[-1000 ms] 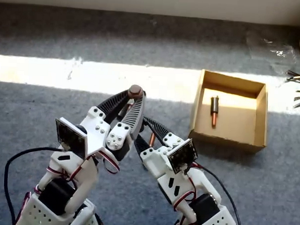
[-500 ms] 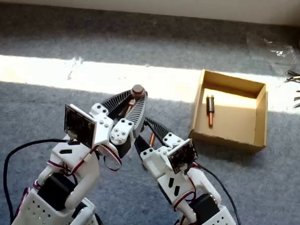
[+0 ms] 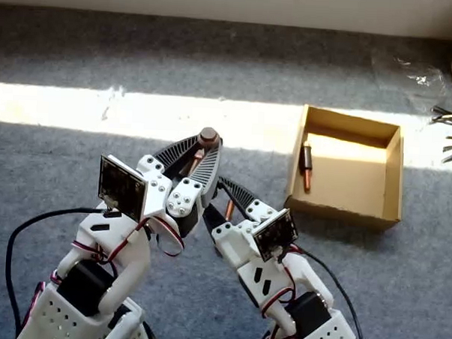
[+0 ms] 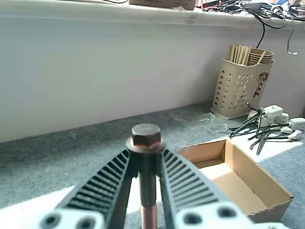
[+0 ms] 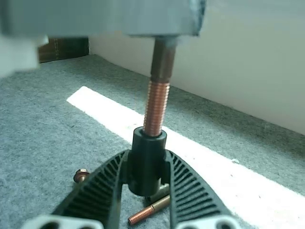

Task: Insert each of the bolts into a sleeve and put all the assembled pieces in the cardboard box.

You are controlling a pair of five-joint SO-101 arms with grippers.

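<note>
**Bolt tip in sleeve, both grippers clamped**

The bolt stood upright betw. the L gripper fingers, its long axis across them. Hex head & flange stuck up above the fingertips and the shank ran down below them. The fingers were pressed onto the shank from both sides.

The copper threaded end sat in the open mouth of the black sleeve. Bolt & sleeve shared one axis, w/ most of the thread outside. The R gripper pinched the sleeve betw. its ribbed fingers, closed just to the sleeve's width. In the high view the L gripper lay over the R one's tips, bolt head at the far end, facing up.

On the grey carpet beneath the R gripper lay a loose bolt on its side, w/ a 2nd loose bolt near it.

The box stood on the R arm's side, apart from both grippers. Inside, an assembled piece lay flat just beside the side wall nearest the grippers. Its long axis ran roughly along that wall, dark end farther from the arms, copper end nearer.

Beyond the box, by the wall, were a basket of sticks & some cables.
</note>
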